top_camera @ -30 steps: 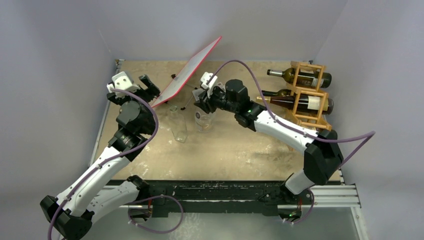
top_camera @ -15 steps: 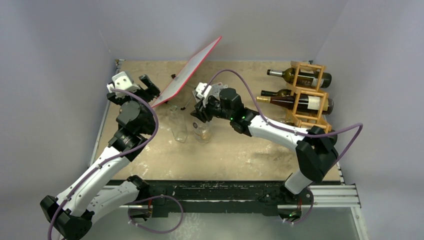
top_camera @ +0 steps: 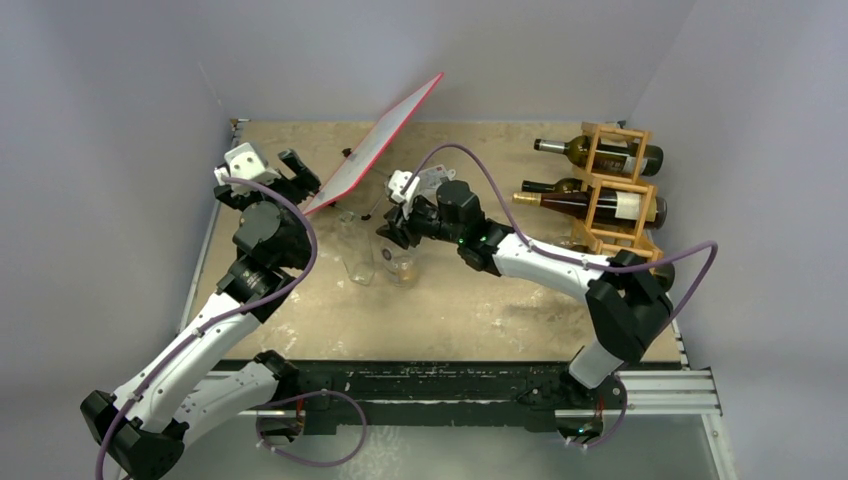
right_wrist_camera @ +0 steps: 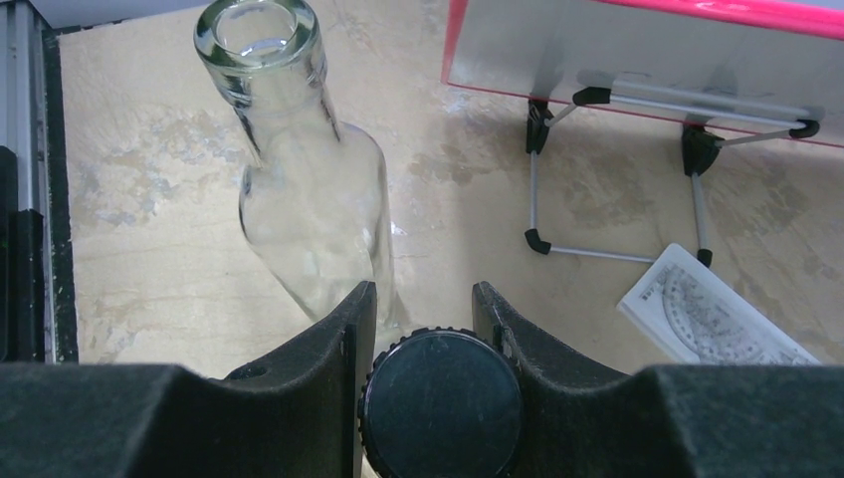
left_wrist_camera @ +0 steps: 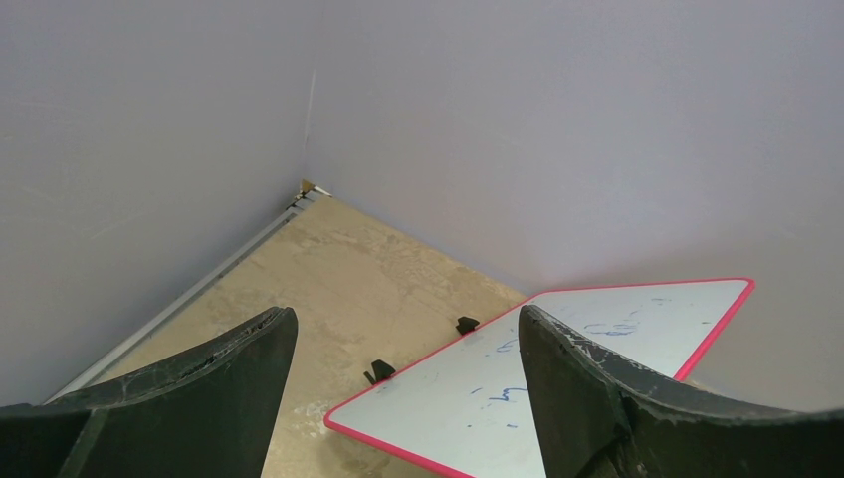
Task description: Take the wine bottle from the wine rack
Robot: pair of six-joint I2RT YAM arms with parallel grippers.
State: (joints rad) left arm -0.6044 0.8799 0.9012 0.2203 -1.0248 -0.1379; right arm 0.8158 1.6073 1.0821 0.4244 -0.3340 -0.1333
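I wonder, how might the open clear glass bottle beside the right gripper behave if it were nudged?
The clear glass bottle stands upright, tall and narrow, so it may tip easily. It looks empty, so probably light. Smooth glass is likely slippery and fragile.

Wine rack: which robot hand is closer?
Right. The right gripper is mid-table, left of the wine rack, on a black cap; the left gripper is farther left, by the red-edged board.
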